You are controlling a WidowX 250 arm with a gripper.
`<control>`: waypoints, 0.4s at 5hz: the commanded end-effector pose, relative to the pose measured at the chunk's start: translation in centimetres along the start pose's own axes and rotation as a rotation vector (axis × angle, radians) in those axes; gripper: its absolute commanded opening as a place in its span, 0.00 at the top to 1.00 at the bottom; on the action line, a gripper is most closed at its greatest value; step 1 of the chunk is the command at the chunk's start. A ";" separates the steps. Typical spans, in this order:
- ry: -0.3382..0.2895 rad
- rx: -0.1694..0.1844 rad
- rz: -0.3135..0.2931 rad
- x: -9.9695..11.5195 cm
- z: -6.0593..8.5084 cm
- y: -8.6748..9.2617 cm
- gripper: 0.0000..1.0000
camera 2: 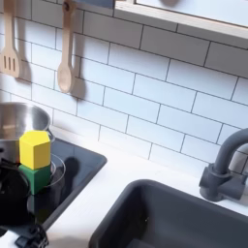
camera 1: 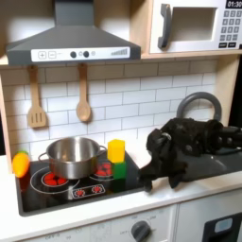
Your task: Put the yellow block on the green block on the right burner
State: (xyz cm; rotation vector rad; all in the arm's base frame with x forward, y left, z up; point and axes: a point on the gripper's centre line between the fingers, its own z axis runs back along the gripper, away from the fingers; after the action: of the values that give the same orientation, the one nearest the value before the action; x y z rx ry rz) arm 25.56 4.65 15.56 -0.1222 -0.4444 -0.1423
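The robot arm's black hand [camera 1: 163, 168] hangs low in the first exterior view, over the front edge of the worktop [camera 1: 203, 194] just beside the hob's right edge; it is a dark mass there, and I cannot tell whether its fingers are spread or pressed together. It is near the blocks but apart from them and carries nothing.

To the first exterior view's left of the hand, the yellow block [camera 1: 116, 149] [camera 2: 35, 150] sits on top of the green block [camera 1: 118, 170] [camera 2: 37, 178], the two stacked upright. In both exterior views the stack stands on the right burner [camera 1: 106, 172] [camera 2: 56, 172], a red ringed circle on the glossy black hob [camera 1: 71, 189] [camera 2: 82, 165]. Just beside the stack, on the left burner in the first exterior view, is a steel pot [camera 1: 74, 157] [camera 2: 19, 121]. At the hob's left edge lies a rounded yellow-orange toy [camera 1: 20, 164].

Behind, on the white tiled wall [camera 1: 132, 90] [camera 2: 145, 87], hang a wooden spatula [camera 1: 36, 99] [camera 2: 9, 48] and a wooden spoon [camera 1: 83, 95] [camera 2: 65, 53]. A grey tap [camera 1: 198, 104] [camera 2: 225, 170] curves over the dark sink [camera 2: 165, 218]. Above are a grey hood [camera 1: 71, 38] and a toy microwave [camera 1: 194, 26]; its display reads 01:30.
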 end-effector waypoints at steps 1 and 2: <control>-0.102 0.000 0.045 3.3 1.8 0.9 0.00; -0.142 0.004 0.050 4.5 3.0 1.1 0.00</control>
State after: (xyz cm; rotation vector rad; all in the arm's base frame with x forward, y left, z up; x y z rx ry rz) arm 28.42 5.74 19.94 -0.1390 -0.5766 -0.0816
